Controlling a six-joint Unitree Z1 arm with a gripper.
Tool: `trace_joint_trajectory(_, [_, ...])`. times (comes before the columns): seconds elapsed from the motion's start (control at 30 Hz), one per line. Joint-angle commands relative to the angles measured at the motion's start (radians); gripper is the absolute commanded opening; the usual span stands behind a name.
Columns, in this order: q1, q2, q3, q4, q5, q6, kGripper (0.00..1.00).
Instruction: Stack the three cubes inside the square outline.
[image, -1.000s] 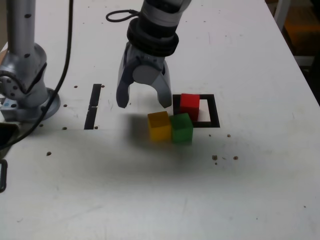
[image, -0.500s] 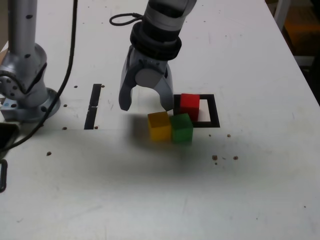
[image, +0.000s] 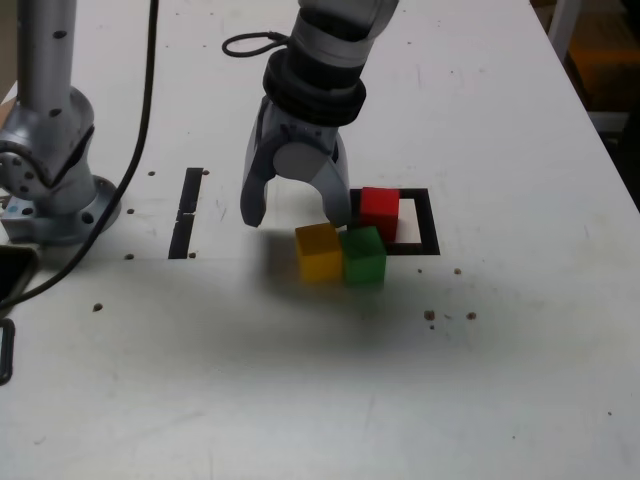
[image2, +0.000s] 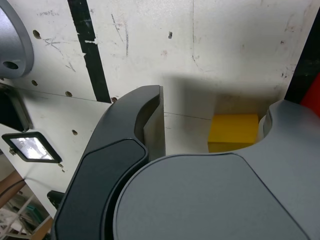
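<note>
Claw (image: 297, 214), jaws spread wide and empty, hangs just behind the yellow cube (image: 319, 251), apparently lined up to straddle it. Nearest stand one yellow and one green cube (image: 363, 256), touching. Farther back, one red cube (image: 379, 212) sits inside the single square outline (image: 429, 222), probably the stack's base.
</note>
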Motion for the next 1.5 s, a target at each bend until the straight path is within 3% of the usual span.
trace_joint_trajectory(0.0, [-0.003, 0.006, -0.003, 0.000, -0.002, 0.002, 0.76])
trace_joint_trajectory(0.47, [-0.003, 0.019, -0.006, 0.000, -0.003, 0.005, 0.76])
trace_joint_trajectory(0.7, [-0.003, 0.022, 0.013, 0.000, -0.022, 0.005, 0.76])
trace_joint_trajectory(1.47, [-0.060, 0.048, 0.033, 0.010, -0.134, 0.007, 0.76])
